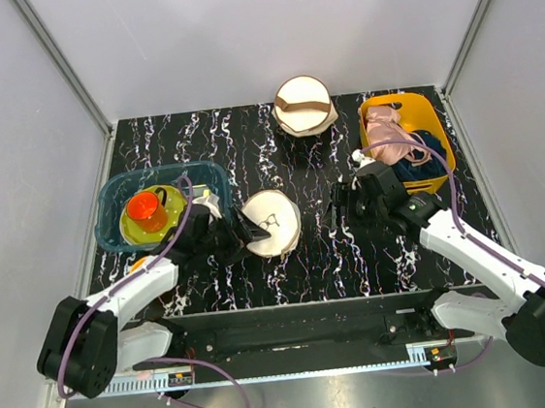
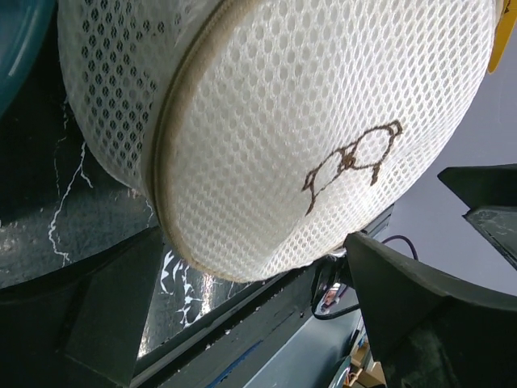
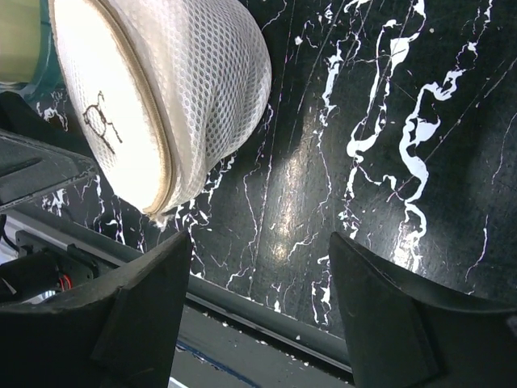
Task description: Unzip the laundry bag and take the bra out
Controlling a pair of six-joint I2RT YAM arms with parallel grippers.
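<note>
**Item status.** The round white mesh laundry bag sits on the black marbled table, a little left of centre and near the front edge. It is tipped up so that the face with the small black bra-shaped drawing points up and towards the arms. The cream zip band running round its rim appears fully closed. A small tab, likely the zip pull, can be seen at the lower rim. The bra is not visible and is presumably still inside.

**Grippers.** The left gripper is at the bag's left side with its jaws spread wide. The bag's lower rim lies between the fingertips, and no clamping is evident. The right gripper hangs over bare table to the right of the bag, apart from it. Its jaws are parted and hold nothing.

**Step in hand.** This is the approach to the bag. Unzipping has not begun.

**Next move.** One gripper must steady the bag while the other grasps the pull tab. The bag may need turning to bring the tab within reach.

**Surroundings.** A teal plastic basket sits just left of the bag. A yellow tub holding a pink garment is at the right rear. A cream round bag with a brown band stands at the back. None of these should be handled.
</note>
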